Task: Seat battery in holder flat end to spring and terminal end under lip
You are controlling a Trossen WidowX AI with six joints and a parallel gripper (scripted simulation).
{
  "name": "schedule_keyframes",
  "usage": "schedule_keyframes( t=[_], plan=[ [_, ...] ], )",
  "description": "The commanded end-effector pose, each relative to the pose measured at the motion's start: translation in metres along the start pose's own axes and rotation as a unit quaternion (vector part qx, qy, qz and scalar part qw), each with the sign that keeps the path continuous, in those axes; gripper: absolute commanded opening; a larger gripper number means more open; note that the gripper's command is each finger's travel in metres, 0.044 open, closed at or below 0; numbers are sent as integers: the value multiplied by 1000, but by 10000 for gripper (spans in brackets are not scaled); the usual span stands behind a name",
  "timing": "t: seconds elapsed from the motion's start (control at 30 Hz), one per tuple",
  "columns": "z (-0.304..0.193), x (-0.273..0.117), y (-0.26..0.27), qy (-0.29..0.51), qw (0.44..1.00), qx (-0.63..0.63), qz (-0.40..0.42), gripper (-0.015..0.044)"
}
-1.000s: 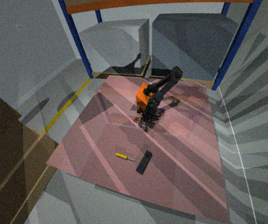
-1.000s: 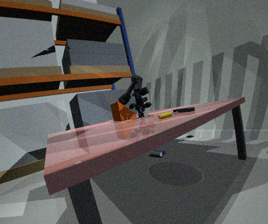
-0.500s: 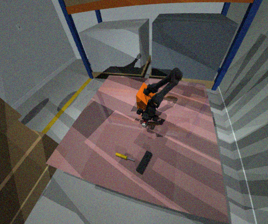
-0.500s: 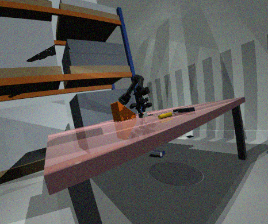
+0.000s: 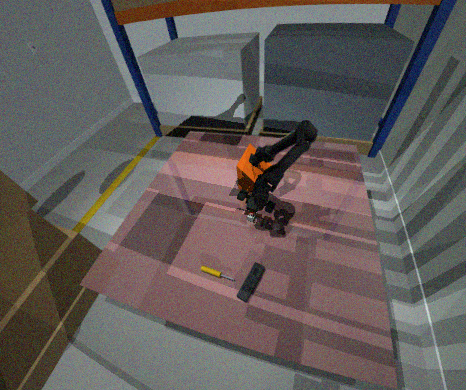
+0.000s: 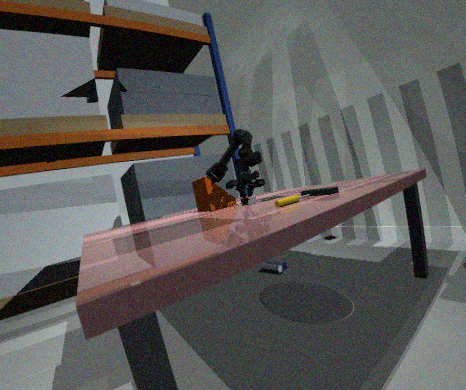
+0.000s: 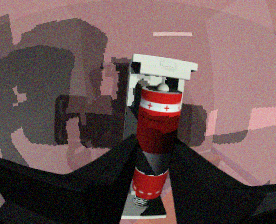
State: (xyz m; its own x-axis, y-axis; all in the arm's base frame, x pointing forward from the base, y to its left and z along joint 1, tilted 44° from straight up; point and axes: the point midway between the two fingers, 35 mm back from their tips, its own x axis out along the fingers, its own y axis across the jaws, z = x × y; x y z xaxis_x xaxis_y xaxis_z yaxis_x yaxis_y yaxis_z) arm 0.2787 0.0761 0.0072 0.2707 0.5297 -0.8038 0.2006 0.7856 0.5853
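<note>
Jaws of your gripper (image 7: 151, 156) are pinching the red battery (image 7: 157, 123) around its middle, as the wrist view is showing. You are looking along the battery toward its far end, where a white band with small red marks is wrapping it. That end is sitting at the white holder (image 7: 163, 70), whose far wall is showing as a pale block just beyond it; whether the battery is resting in the holder or hanging just above it cannot be told. From the top view, your black arm (image 5: 283, 150) is reaching from its orange base (image 5: 249, 170) toward the middle of the pink worktop (image 5: 173, 240), with the gripper pointing down at the holder. Nearer the camera, a yellow screwdriver (image 5: 215, 272) and a dark flat bar (image 5: 251, 282) are lying just beside each other, well apart from the gripper. In the exterior view, a small cylinder (image 6: 274, 267) is lying on the floor under the worktop.
</note>
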Motion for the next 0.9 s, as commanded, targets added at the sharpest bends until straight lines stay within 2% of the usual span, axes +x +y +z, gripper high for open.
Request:
schedule_keyframes(
  t=[0.0, 0.87],
  plan=[
    [-5, 3, -1, 22, 1000, 4, 1, 70],
    [0, 3, 3, 74, 997, -1, -8, 70]
  ],
)
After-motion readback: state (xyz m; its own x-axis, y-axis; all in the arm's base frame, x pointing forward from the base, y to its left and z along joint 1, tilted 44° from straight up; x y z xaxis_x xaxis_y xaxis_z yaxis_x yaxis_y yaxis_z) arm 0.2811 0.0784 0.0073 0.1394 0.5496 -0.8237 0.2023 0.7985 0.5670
